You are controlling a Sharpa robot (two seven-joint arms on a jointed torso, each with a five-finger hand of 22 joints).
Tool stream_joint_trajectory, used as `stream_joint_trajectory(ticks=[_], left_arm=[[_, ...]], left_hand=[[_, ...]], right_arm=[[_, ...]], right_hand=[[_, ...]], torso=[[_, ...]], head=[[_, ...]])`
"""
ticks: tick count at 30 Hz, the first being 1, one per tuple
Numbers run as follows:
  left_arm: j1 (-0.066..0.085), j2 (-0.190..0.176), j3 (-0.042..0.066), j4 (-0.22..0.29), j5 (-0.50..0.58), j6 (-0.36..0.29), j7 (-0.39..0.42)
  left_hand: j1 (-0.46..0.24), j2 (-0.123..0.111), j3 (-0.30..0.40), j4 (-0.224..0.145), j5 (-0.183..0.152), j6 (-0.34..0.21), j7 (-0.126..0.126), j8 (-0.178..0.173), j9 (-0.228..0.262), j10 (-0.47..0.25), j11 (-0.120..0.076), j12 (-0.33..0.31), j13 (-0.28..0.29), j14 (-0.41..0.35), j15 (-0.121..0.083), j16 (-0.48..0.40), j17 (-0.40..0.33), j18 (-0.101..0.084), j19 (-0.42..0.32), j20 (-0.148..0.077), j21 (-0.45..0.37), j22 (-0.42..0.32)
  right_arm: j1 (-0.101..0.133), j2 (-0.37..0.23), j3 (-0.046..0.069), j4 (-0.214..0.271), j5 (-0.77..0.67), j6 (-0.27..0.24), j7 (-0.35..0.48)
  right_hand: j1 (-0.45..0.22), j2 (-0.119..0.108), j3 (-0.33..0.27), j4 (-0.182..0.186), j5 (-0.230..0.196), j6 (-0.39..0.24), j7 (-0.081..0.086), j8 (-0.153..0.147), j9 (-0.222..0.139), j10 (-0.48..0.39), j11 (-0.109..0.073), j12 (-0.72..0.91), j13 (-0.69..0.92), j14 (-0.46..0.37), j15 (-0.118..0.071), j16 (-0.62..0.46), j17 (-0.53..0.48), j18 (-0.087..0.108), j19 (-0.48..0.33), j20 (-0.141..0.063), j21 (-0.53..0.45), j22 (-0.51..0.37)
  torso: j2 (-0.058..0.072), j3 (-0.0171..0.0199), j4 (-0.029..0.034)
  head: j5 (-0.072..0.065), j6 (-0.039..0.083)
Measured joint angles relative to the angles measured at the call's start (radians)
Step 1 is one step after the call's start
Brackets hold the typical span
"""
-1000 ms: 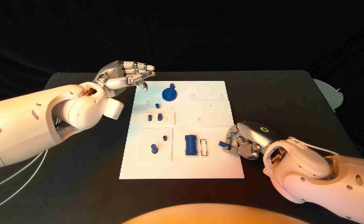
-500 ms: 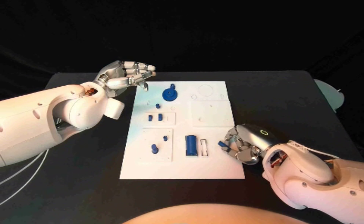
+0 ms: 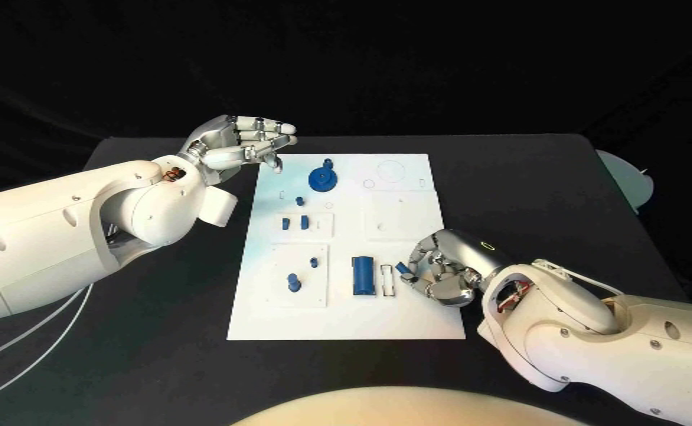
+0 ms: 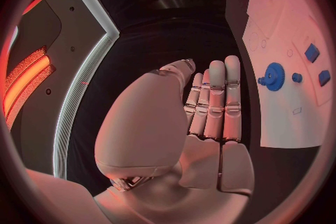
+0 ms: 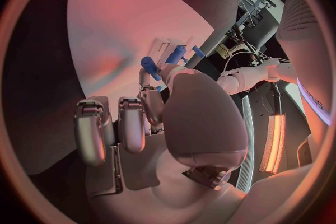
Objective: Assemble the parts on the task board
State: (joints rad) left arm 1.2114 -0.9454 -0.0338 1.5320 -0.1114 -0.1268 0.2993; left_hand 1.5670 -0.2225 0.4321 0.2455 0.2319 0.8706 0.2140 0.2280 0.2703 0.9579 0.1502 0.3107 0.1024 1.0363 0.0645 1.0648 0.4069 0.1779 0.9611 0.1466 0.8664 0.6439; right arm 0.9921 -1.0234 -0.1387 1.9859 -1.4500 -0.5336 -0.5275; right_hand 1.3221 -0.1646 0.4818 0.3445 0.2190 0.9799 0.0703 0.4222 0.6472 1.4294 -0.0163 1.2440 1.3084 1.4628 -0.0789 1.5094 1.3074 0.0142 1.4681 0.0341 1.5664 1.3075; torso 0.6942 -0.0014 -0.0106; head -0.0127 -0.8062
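1. One white task board (image 3: pixel 411 321) lies mid-worktop (image 3: pixel 548 176); one blue gear (image 3: pixel 323 180), one blue block (image 3: pixel 364 276) and several small blue parts are seen on it.
2. A small blue part (image 5: pixel 150 64) is pinched by the right hand (image 3: pixel 444 268) over the board's near right.
3. The left hand (image 3: pixel 240 143) is held empty, fingers apart, beside the board's far left corner.

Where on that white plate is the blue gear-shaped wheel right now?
In the head view the blue gear sits near the task board's far left corner, just beside the left hand.
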Motion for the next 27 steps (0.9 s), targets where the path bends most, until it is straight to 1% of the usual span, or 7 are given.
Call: stream_joint_trajectory(ticks=[1,2,9,10,14,25,27], left_arm=[[0.000,0.000,0.000,0.000,0.000,0.000,0.000],[0.000,0.000,0.000,0.001,0.000,0.000,0.000],[0.000,0.001,0.000,0.002,0.000,0.000,0.000],[0.000,0.001,0.000,0.002,0.000,0.000,0.000],[0.000,0.001,0.000,0.002,0.000,0.001,0.000],[0.000,0.001,0.000,0.003,0.000,0.001,-0.002],[0.000,0.001,0.000,0.003,0.000,0.002,-0.002]], left_hand=[[0.000,0.000,0.000,0.000,0.000,0.000,0.000,0.000,0.000,0.000,0.000,0.000,0.000,0.000,0.000,0.000,0.000,0.000,0.000,0.000,0.000,0.000],[0.000,0.000,0.000,0.000,0.000,0.000,0.000,0.000,0.000,0.000,0.000,0.000,0.000,0.000,0.000,0.000,0.000,0.000,0.000,0.000,0.000,0.000],[0.000,0.000,0.000,0.000,0.000,0.000,0.000,0.000,0.000,0.000,0.000,0.000,0.000,0.000,0.000,0.000,0.000,0.000,0.000,0.000,0.000,0.000],[0.000,0.000,0.000,0.000,0.000,0.000,0.000,0.000,0.000,0.000,0.000,0.000,0.000,0.000,0.000,0.000,0.000,0.000,0.000,0.000,0.000,0.000],[0.000,0.000,0.003,-0.003,0.000,0.000,0.000,0.000,0.000,-0.004,-0.004,0.000,0.000,0.000,0.000,0.000,0.000,0.000,0.000,0.000,0.000,0.000],[0.000,0.000,0.003,-0.003,0.000,0.000,0.000,0.000,0.000,-0.004,-0.004,0.004,0.000,0.000,0.000,0.000,0.000,0.000,0.000,0.000,0.000,0.000],[0.000,0.000,0.003,-0.003,0.000,0.000,0.000,0.000,0.000,-0.004,-0.004,0.004,0.000,0.000,0.000,0.000,-0.001,0.000,0.000,0.000,0.000,0.000]], right_arm=[[0.000,0.006,0.000,-0.004,0.014,0.000,0.002],[0.000,0.011,0.000,-0.008,0.024,0.001,0.003],[-0.010,0.052,0.000,-0.041,0.082,0.014,0.007],[-0.012,0.057,0.000,-0.046,0.087,0.016,0.007],[-0.014,0.075,0.000,-0.060,0.104,0.021,0.007],[-0.014,0.093,0.003,-0.075,0.115,0.019,0.007],[-0.015,0.095,0.002,-0.077,0.115,0.019,0.006]], right_hand=[[-0.018,-0.002,0.005,-0.005,0.017,0.000,0.000,0.000,0.000,0.000,0.000,0.005,0.000,0.000,0.000,0.000,0.000,0.000,0.000,0.000,0.000,0.000],[-0.025,-0.009,0.040,-0.040,0.027,0.000,0.000,0.000,0.000,0.000,0.000,0.005,0.000,0.000,0.000,0.000,0.000,0.000,0.000,0.000,0.000,0.000],[-0.089,-0.009,0.064,-0.065,0.058,0.000,0.000,0.007,0.001,0.002,0.002,0.015,0.000,0.000,0.000,0.000,0.000,0.000,0.000,0.000,0.000,0.000],[-0.098,-0.009,0.066,-0.072,0.066,0.000,0.000,0.007,0.016,0.004,0.004,0.019,0.000,0.000,0.000,0.000,0.000,0.000,0.000,0.000,0.000,0.000],[-0.118,-0.005,0.054,-0.068,0.083,0.003,0.002,0.009,0.043,0.007,0.000,0.025,0.000,0.000,0.000,0.000,0.000,0.000,0.000,0.000,0.000,0.000],[-0.172,0.003,0.008,-0.055,0.084,0.027,-0.016,0.019,0.037,0.011,-0.003,0.033,0.000,0.000,0.000,0.000,0.001,0.000,0.000,0.000,0.000,0.000],[-0.193,0.001,-0.014,-0.055,0.110,0.034,-0.019,0.015,0.036,0.011,-0.003,0.036,0.000,0.000,0.000,0.000,0.001,0.000,0.000,0.000,0.000,0.000]], torso=[[0.000,-0.0003,0.0000],[0.000,-0.0006,0.0000],[0.000,-0.0003,-0.0002],[0.000,-0.0001,-0.0005],[0.000,0.0004,-0.0007],[0.001,0.0012,-0.0014],[0.001,0.0012,-0.0017]], head=[[0.000,0.000],[0.000,-0.001],[0.001,-0.002],[0.002,-0.002],[0.002,-0.002],[0.006,-0.003],[0.007,-0.003]])
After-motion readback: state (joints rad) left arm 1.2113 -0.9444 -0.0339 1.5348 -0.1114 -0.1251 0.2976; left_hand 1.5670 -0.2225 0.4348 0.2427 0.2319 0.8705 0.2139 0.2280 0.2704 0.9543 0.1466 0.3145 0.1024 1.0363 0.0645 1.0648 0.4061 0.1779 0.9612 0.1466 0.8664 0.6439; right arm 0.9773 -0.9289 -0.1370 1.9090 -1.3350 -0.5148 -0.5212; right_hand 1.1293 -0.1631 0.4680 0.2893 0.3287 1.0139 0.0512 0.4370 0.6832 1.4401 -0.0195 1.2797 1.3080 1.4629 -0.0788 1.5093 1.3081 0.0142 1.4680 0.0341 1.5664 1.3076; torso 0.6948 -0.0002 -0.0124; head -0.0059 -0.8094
